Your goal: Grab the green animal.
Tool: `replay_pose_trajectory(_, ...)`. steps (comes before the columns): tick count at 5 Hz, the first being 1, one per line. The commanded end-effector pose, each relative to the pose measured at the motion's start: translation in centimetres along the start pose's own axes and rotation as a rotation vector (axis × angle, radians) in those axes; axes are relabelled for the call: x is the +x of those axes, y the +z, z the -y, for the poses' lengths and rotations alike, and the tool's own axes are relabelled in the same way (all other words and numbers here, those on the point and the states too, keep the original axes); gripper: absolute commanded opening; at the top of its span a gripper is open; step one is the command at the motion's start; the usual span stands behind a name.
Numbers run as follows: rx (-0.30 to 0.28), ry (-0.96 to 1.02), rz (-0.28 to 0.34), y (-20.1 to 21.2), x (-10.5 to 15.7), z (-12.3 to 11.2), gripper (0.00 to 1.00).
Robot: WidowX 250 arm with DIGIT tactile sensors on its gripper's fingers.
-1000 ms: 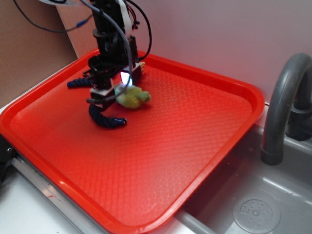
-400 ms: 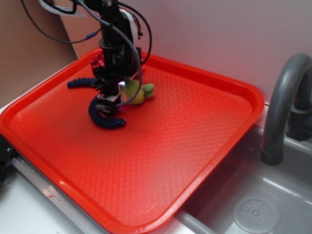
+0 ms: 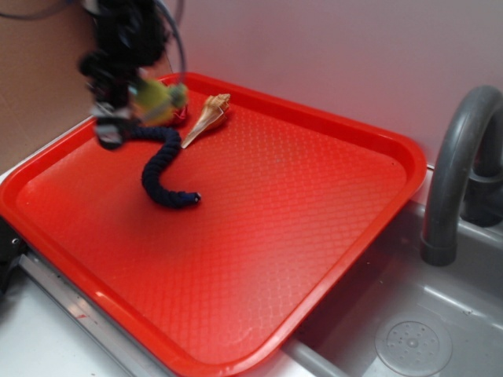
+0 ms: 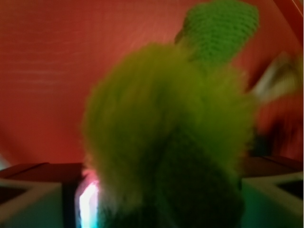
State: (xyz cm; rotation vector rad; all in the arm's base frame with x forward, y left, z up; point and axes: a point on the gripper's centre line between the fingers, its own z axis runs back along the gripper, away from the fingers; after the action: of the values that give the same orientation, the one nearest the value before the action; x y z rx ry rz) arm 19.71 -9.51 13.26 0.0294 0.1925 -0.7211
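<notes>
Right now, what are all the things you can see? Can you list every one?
green animal: one, fuzzy yellow-green with a darker green head, held up off the tray at its far left corner; fills the wrist view
rope: one, dark blue, twisted, curled on the left part of the tray
seashell: one, tan, pointed, lying on the tray near the far rim
tray: one, red, textured, covers most of the counter
faucet: one, grey, curved, at the right by the sink
sink: one, grey, with a round drain, bottom right
gripper: one, black, blurred, closed on the green animal
</notes>
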Motion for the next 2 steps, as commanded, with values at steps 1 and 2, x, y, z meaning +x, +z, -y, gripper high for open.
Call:
replay_pose_trajectory(1,-0.112,0.494,0.060,6.3,-3.6,0.6,0.00)
replay_pose_trajectory(2,-0.093,0.745,0.162,10.4,-5.7,0.3,0.00)
